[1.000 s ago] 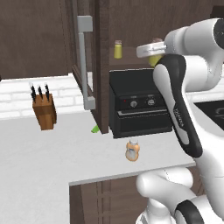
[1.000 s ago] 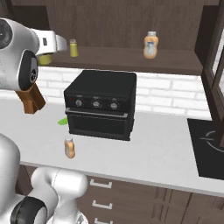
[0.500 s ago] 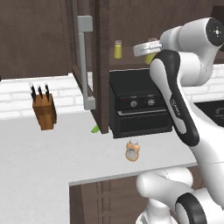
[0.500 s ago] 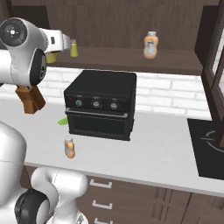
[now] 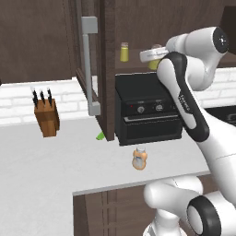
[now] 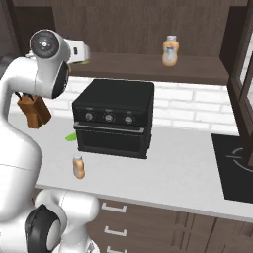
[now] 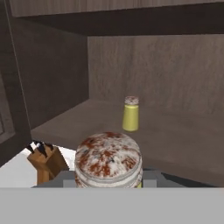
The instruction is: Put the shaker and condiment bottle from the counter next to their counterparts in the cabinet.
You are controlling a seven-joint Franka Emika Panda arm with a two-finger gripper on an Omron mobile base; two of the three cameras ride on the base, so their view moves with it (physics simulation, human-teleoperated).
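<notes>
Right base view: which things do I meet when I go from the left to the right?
Knife block → condiment bottle on the counter → black oven → matching orange bottle on the cabinet shelf → dark cooktop.

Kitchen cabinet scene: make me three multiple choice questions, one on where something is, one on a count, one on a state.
1. Where does the orange condiment bottle on the counter stand?
A. in front of the black oven
B. beside the knife block
C. on the stovetop

2. How many orange bottles show in the right base view?
A. one
B. two
C. three

3. What state is the gripper in?
A. open and bare
B. shut on the shaker
C. shut on a knife

Answers: 1 A, the bottle sits on the counter just before the oven front. 2 B, one on the counter and one on the cabinet shelf. 3 B, the hand view shows the speckled shaker cap between the fingers, facing the matching shaker on the shelf.
</notes>
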